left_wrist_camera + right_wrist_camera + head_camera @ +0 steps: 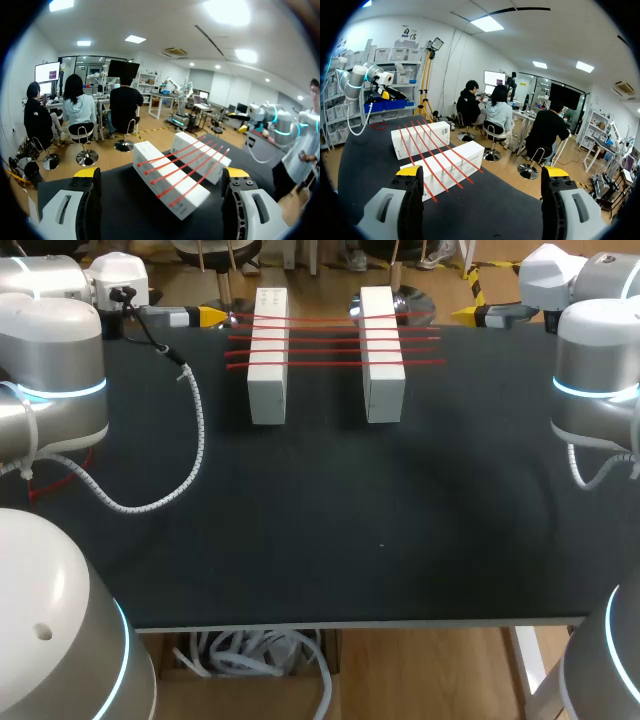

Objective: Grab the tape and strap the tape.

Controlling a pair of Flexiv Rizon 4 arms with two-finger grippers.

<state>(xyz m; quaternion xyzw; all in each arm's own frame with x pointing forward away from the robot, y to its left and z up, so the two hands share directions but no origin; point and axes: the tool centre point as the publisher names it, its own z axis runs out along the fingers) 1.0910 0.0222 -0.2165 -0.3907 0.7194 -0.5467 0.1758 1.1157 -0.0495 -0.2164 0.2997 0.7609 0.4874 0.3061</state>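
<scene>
Two white blocks [267,355] [381,352] stand side by side at the far middle of the black table [320,540]. Several red tape strands [330,338] run straight across both blocks. My left gripper [210,316] hangs open just left of the strands' ends, above the table's far edge. On the other side, my right gripper [465,314] is open too, just right of the strands. From the left wrist, the gripper [160,175] faces the blocks [170,187] and the strands [185,167] side-on. The right gripper [482,171] sees them [447,167] from the opposite side. Neither gripper holds anything.
A white spiral cable [190,440] from my left arm loops over the table's left part. A thin red loop [60,478] lies at the left edge under that arm. Both arm bases [60,380] [600,390] flank the table.
</scene>
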